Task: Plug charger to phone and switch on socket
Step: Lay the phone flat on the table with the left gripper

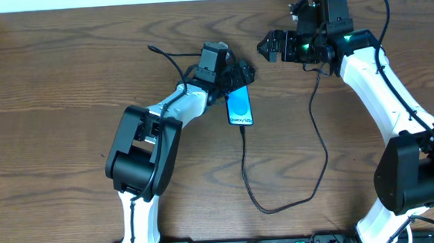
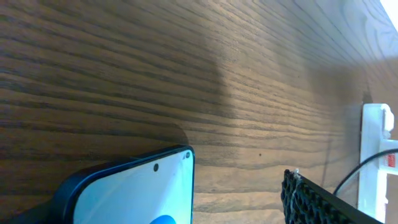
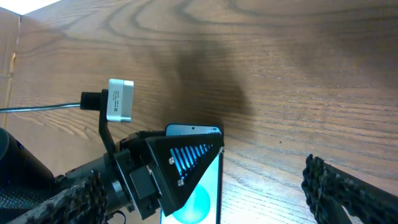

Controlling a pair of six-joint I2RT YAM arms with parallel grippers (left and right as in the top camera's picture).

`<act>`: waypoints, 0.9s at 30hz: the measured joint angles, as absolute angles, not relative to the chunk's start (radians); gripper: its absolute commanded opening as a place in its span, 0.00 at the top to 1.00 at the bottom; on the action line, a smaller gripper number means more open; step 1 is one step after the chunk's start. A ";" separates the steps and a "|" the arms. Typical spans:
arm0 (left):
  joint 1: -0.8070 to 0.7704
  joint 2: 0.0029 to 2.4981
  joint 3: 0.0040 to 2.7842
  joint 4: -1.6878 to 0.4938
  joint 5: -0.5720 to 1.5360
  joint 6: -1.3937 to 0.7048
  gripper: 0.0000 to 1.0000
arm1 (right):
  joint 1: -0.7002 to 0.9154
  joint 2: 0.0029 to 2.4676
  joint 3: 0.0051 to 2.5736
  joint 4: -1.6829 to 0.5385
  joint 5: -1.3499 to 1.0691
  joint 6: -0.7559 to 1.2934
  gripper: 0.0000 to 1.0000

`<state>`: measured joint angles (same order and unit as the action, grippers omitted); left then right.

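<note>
The phone (image 1: pixel 239 107) lies flat on the table with its blue screen up; it also shows in the left wrist view (image 2: pixel 137 193) and the right wrist view (image 3: pixel 200 205). The charger cable (image 1: pixel 250 187) meets the phone's near end, loops toward the front edge, then runs up under the right arm. My left gripper (image 1: pixel 238 76) is open over the phone's far end, one finger lying above the screen (image 3: pixel 177 165). My right gripper (image 1: pixel 267 46) is open and empty, hovering right of the phone's far end. The socket (image 2: pixel 375 155) shows only in the left wrist view, with a black cable in it.
The wooden table's back edge (image 1: pixel 122 6) meets a white wall. A thin black camera cable (image 1: pixel 165 56) curls left of my left wrist. In the overhead view my right arm (image 1: pixel 371 76) covers the socket.
</note>
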<state>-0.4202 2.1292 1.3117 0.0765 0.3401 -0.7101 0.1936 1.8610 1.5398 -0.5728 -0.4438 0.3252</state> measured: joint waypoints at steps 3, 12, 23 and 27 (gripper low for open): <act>-0.424 2.129 1.312 0.077 0.322 -0.710 0.13 | 0.194 1.861 1.540 -0.573 -0.444 0.325 0.01; -0.426 2.128 1.312 0.082 0.248 -0.709 0.13 | 0.194 1.861 1.540 -0.577 -0.444 0.325 0.01; -0.426 2.128 1.312 0.091 0.125 -0.702 0.14 | 0.194 1.861 1.540 -0.580 -0.444 0.325 0.01; -0.426 2.128 1.308 0.094 0.065 -0.654 0.13 | 0.194 1.861 1.540 -0.587 -0.444 0.325 0.01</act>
